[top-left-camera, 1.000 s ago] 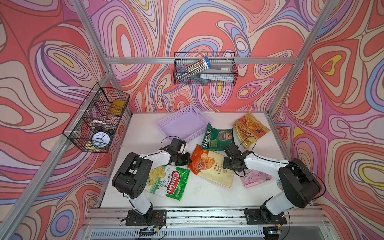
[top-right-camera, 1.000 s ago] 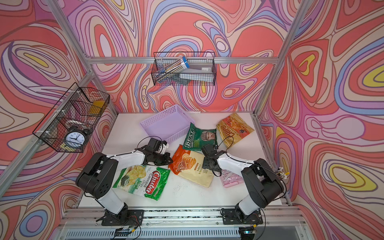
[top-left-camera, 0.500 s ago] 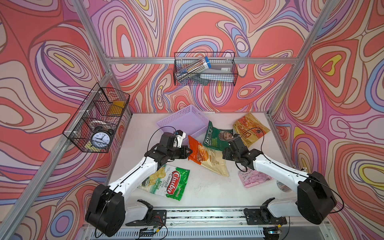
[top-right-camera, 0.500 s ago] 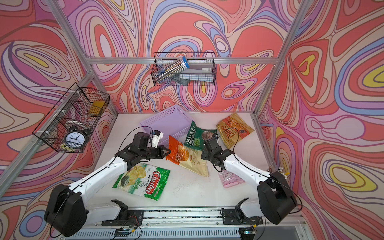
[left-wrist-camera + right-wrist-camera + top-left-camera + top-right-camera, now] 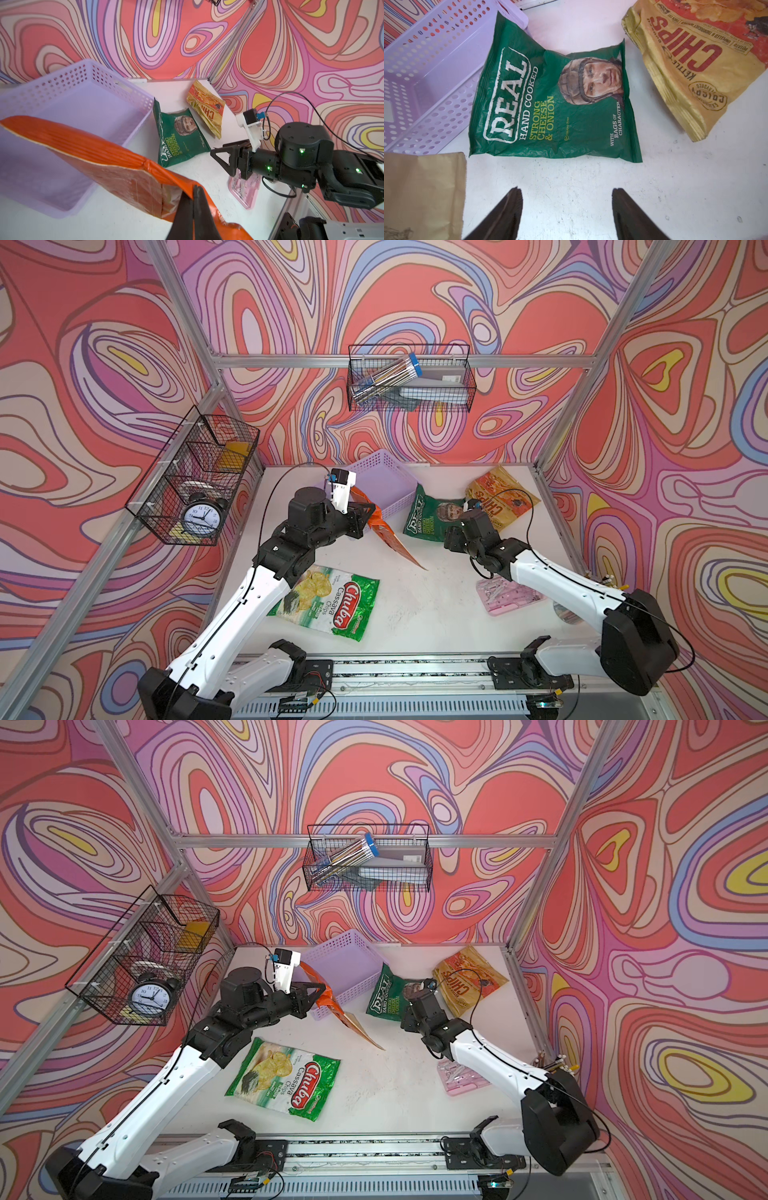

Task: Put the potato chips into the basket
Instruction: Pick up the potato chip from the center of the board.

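Left gripper (image 5: pixel 193 199) jaws pinched tight on one edge of the orange bag (image 5: pixel 108 162), which hangs tilted at mid-frame in both top views, its upper end at the near rim of the lavender basket (image 5: pixel 384 477), basket empty. Right gripper (image 5: pixel 566 207) jaws spread wide, holding nothing, just short of the dark green bag (image 5: pixel 550 99) lying flat right of the basket. Yellow CHIPS bag (image 5: pixel 498 497) upper right, Chuba bag (image 5: pixel 332 601) lower centre, both on the table. Best bet: carry the orange bag fully over the basket floor before letting go, keep the trailing corner clear of the rim.
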Robot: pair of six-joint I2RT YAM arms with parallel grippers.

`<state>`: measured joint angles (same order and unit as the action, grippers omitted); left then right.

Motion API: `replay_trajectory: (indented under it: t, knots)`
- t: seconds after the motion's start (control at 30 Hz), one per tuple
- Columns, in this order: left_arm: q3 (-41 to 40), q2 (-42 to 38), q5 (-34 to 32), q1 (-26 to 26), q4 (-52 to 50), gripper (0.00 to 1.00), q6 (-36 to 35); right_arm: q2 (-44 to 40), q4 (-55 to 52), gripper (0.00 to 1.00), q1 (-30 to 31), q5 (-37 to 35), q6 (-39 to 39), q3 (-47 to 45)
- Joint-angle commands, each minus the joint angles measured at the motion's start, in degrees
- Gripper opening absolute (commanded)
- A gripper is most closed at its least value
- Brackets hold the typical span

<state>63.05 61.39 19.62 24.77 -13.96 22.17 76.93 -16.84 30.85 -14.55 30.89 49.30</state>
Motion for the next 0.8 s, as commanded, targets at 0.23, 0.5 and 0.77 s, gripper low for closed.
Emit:
replay_trajectory:
  t: [0.23, 0.5, 0.77]
  knots:
    - [6.7, 5.8, -14.5, -0.1, 16.3, 0.0, -5.8, 0.9, 4.6, 0.7, 0.3, 2.2, -1.1, -1.5]
    - [3.7, 14.3, -21.5, -0.1, 32.6, 0.0, -7.7, 2.0, 5.5, 0.7, 0.3, 2.7, -3.0, -1.1]
    - [8.4, 27.2, -24.4, -0.3, 40.9, 0.0, -14.4, 2.4, 6.4, 0.71, 0.3, 3.4, -3.1, -1.0]
